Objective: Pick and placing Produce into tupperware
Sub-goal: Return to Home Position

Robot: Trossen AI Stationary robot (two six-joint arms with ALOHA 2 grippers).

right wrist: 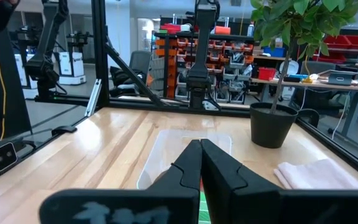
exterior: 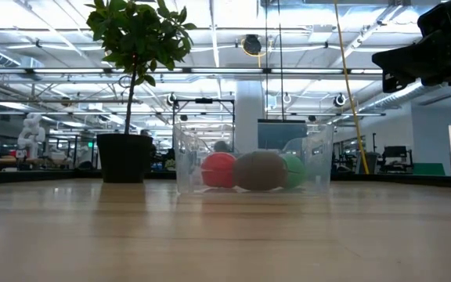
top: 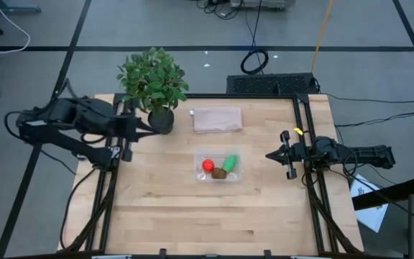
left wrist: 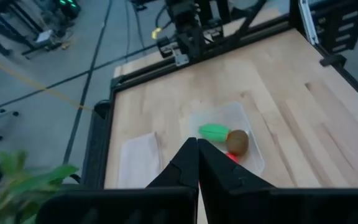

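Produce (top: 219, 173) all inside tupperware (top: 218, 156), pieces touching. Judged light, hard, smooth, prone to roll; pinch across narrow middle. Left gripper (top: 152, 128), right gripper (top: 268, 155) both pinched together, empty, well apart either side of tupperware.

Potted plant (top: 154, 80): upright, leafy, black pot, far left of table.
Pinkish flat piece (top: 217, 119): lying near the pot.
Table (top: 192, 216): light wood.
Floor cable (top: 254, 61): coiled, beyond table.

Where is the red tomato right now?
High view: the red tomato lies in the clear container at mid-table, on its left side, beside the brown kiwi.
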